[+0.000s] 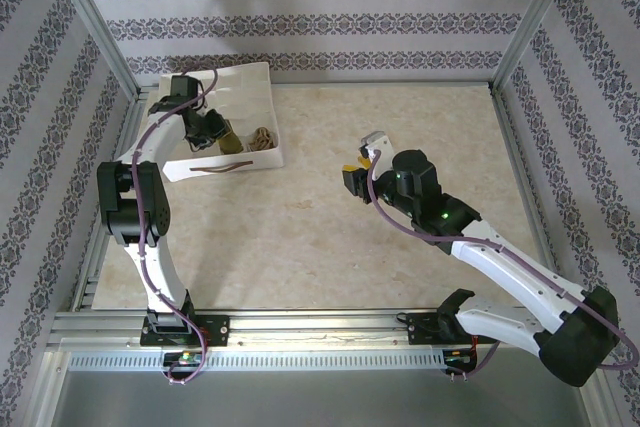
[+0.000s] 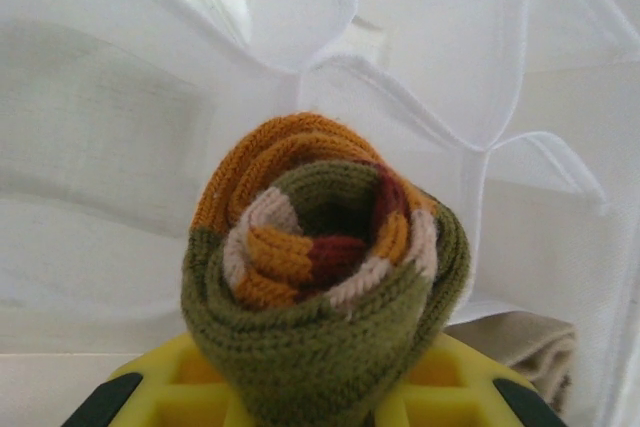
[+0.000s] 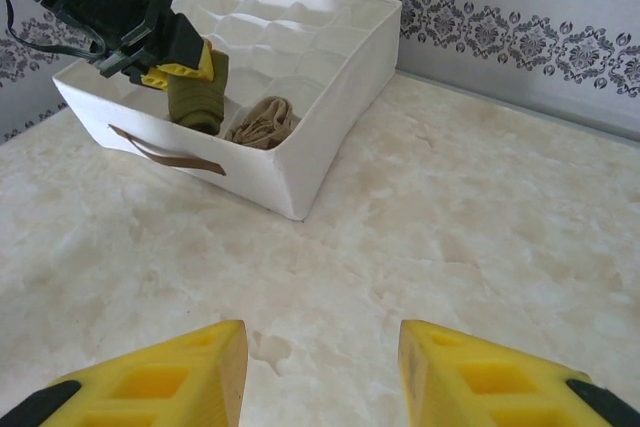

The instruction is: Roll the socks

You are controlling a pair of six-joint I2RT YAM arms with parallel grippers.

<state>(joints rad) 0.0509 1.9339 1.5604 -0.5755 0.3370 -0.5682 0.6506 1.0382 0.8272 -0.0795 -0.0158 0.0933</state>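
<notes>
My left gripper [image 3: 190, 65] pinched the rolled olive sock [image 2: 320, 277] above the tray [image 3: 340, 117] — bound, I judged, for a compartment — while my right gripper [image 3: 320, 372] hung spread and empty.

olive sock [image 2: 325, 277]: rolled, over tray [image 3: 340, 117] | tan sock [image 3: 262, 122]: bundled, in compartment

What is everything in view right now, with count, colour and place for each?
tray: one, white, divided, far left of the table.
strap handle: one, brown, on the tray's front wall.
olive sock: one, olive green with orange and striped cuff, rolled, held over the tray.
tan sock: one, tan-brown, bundled in a tray compartment.
table: one, beige marbled.
walls: three, grey-patterned white.
left tool: one, yellow fingers, shut on the olive sock.
right tool: one, yellow fingers, open, empty, over bare table.
</notes>
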